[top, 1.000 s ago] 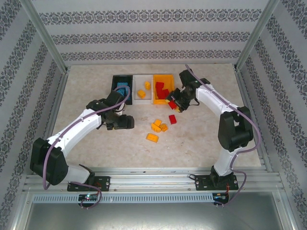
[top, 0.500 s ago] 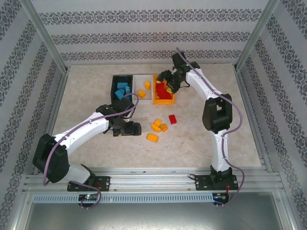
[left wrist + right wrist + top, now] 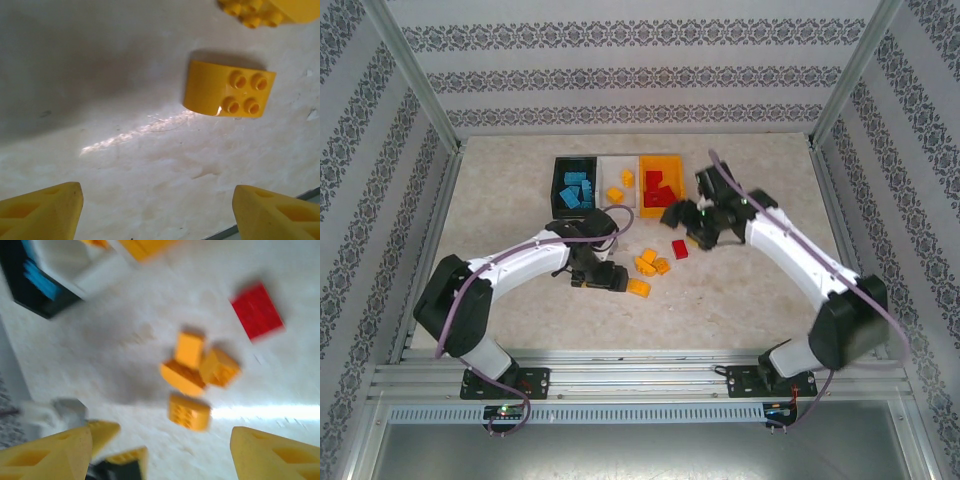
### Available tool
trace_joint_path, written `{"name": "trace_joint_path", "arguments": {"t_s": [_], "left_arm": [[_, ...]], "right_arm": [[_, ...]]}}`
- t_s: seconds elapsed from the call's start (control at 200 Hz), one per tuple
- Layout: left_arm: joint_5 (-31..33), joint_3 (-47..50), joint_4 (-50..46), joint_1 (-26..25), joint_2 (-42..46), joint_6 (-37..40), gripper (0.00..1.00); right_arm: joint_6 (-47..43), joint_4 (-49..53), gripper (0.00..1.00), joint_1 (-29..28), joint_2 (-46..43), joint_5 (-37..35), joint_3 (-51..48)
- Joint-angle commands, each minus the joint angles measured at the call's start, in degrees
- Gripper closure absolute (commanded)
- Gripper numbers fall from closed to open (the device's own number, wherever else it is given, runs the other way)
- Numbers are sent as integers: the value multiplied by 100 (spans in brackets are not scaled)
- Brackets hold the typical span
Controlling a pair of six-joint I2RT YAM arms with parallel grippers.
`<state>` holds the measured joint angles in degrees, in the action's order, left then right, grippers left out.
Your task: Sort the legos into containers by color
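Three containers stand in a row at the back: a black one (image 3: 562, 189) with blue legos, a white one (image 3: 611, 205) with yellow legos, a yellow one (image 3: 672, 162) with red legos. Loose on the table lie a red lego (image 3: 680, 249), a yellow cluster (image 3: 652, 263) and a single yellow lego (image 3: 638, 288). My left gripper (image 3: 614, 279) is open just left of that single lego (image 3: 230, 90), with bare table between its fingers (image 3: 45, 210). My right gripper (image 3: 683, 221) hangs open above the red lego (image 3: 256, 310), holding nothing; its view is blurred.
The right wrist view takes in the yellow cluster (image 3: 197, 365), the single yellow lego (image 3: 189, 412) and the left gripper's fingertips (image 3: 102, 432) close to it. The metal frame rail (image 3: 620, 375) runs along the near edge, and patterned walls enclose the table.
My right gripper went over the yellow container, opened, and came back toward the loose red lego. My left gripper slid right, from beside the black container to beside the single yellow lego.
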<state>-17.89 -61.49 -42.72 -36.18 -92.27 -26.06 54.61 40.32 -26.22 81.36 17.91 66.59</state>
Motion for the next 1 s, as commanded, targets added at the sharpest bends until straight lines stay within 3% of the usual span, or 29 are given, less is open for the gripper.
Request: {"name": "trace_joint_path", "arguments": {"t_s": [0.0, 0.125, 0.335, 0.734, 0.994], "left_arm": [[-162, -236, 178, -153, -90, 383, 21], [-241, -418, 203, -258, -458, 589, 20], [-168, -843, 259, -488, -1072, 789, 16], [417, -1392, 45, -766, -1727, 1121, 13], [926, -1389, 10, -1011, -1955, 1139, 14]], "right_arm": [[585, -456, 27, -73, -324, -405, -979], [647, -464, 27, -121, -506, -424, -1328], [376, 40, 26, -59, -589, -591, -1090], [1006, -235, 27, 427, -1797, -499, -2179], [1367, -209, 27, 453, -2349, -535, -2565]]}}
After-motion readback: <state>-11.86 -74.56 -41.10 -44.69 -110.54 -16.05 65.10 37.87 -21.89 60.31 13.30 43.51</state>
